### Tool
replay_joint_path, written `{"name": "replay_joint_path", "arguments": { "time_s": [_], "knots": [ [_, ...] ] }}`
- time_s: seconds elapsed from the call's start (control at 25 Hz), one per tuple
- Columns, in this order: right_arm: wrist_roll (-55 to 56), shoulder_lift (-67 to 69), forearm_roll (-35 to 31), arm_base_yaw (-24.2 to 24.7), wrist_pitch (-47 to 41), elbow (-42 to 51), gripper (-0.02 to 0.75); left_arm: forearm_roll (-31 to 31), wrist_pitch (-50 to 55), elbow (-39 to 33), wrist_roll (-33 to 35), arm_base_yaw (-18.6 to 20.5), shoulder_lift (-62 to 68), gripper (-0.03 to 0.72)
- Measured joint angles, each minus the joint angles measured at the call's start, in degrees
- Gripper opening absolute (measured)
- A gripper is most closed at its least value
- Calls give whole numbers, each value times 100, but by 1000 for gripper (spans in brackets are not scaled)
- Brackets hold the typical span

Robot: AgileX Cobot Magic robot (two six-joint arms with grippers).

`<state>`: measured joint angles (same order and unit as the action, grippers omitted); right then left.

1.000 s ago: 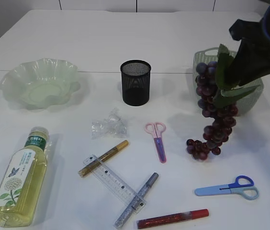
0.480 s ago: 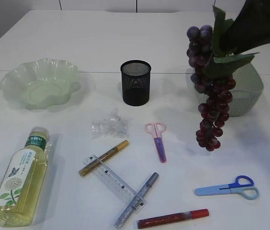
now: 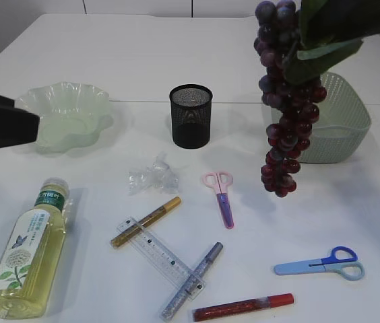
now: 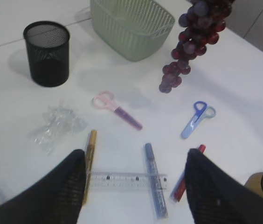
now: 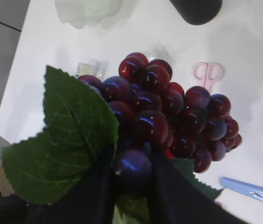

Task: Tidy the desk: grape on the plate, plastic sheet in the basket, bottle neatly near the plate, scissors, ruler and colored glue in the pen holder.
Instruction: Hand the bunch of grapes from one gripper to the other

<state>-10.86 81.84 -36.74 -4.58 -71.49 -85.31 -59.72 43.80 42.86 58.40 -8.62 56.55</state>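
- White tabletop (image 3: 143,54) carries everything except the grapes.
- Right arm's fingers (image 5: 131,186) are closed on the stem end of the dark red-purple grape bunch with green leaves (image 3: 281,114); the bunch hangs in the air, clear of the tabletop, in front of the pale green plastic mesh basket (image 3: 341,134).
- Left arm's fingers (image 4: 134,186) are spread wide and hold nothing, hovering over the tabletop at the far left, near the plate.
- Pale green wavy-rimmed plate (image 3: 65,118) sits far left, nothing on it.
- Plastic bottle of yellow drink with green cap (image 3: 28,252) lies on its side at front left, well apart from the plate.
- Black mesh cylindrical pen holder (image 3: 191,116) stands upright, centre back.
- Crumpled clear plastic sheet (image 3: 153,175) lies in front of the pen holder.
- Clear plastic ruler (image 3: 160,254) lies across the gold glitter glue stick (image 3: 146,222) and the silver glitter glue stick (image 3: 191,281).
- Red glitter glue stick (image 3: 242,307) lies at the front edge.
- Blue-handled scissors (image 3: 321,264) lie front right.
- Small pink-handled scissors (image 3: 221,196) lie mid-table.
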Motion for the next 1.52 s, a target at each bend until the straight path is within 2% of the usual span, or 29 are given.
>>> {"name": "replay_joint_path", "arguments": {
  "time_s": [0.12, 0.24, 0.56, 0.68, 0.8, 0.88, 1.0, 1.36, 1.52],
  "knots": [
    [-113, -40, -449, 0, 0, -21, 174, -875, -41, 0, 1058, -9, 261, 491],
    [-190, -48, -804, 0, 0, -24, 174, -1458, -70, 0, 1893, -9, 465, 496],
    [-445, -48, -1473, 0, 0, -24, 174, -2738, -1, 0, 3533, -9, 1001, 526],
    [-506, -48, -1632, 0, 0, -24, 174, -3299, 23, 0, 3925, -186, 1325, 529],
    [-536, -48, -1743, 0, 0, -24, 174, -3904, -2, 0, 4641, -626, 1732, 530],
    [-566, -48, -1858, 0, 0, -24, 174, -4070, -144, 12, 5075, -915, 2016, 531],
    [-578, -48, -2026, 0, 0, -24, 174, -4147, -289, 149, 5353, -1217, 2524, 531],
    [-599, -176, -2083, 0, 0, -24, 174, -4197, -89, 987, 5557, -1452, 3529, 560],
    [-599, -176, -2108, 0, 0, -24, 174, -4211, -52, 1271, 5557, -1673, 3678, 564]
  ]
}}
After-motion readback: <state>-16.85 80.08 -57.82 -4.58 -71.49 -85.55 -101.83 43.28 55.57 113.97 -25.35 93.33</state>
